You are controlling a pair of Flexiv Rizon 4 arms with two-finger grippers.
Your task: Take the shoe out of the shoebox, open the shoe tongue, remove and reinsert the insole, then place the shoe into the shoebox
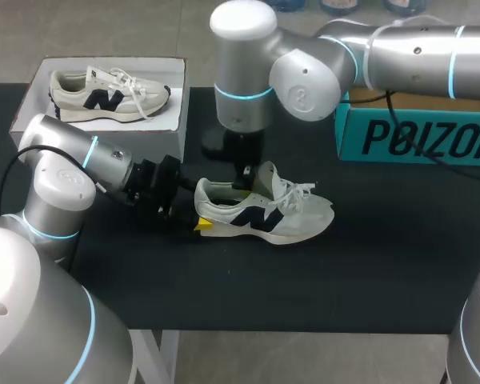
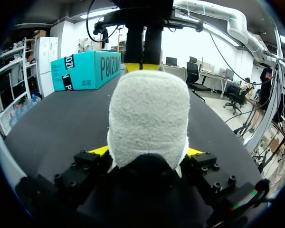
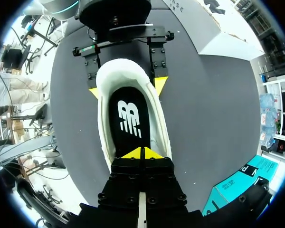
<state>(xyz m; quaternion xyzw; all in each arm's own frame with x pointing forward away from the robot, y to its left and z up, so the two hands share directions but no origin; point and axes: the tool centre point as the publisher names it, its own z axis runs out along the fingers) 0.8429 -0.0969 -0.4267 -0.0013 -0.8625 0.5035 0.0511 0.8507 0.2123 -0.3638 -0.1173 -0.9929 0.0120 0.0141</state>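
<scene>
Sitting upright on its sole near the middle of the dark surface, the shoe is found outside the shoebox, toe pointed to the robot's right. The heel is pinched from both sides by the left hand, with a yellow fingertip pressed against each side of the fuzzy heel collar. The right hand is hung straight over the shoe's opening, its yellow tips pressed together at the front end of the black insole. Whether anything is caught between them can't be told. The insole is seen lying flat inside the shoe. Over at the far left of the surface, a second shoe is held in the white shoebox, and a teal box is parked at the far right.
</scene>
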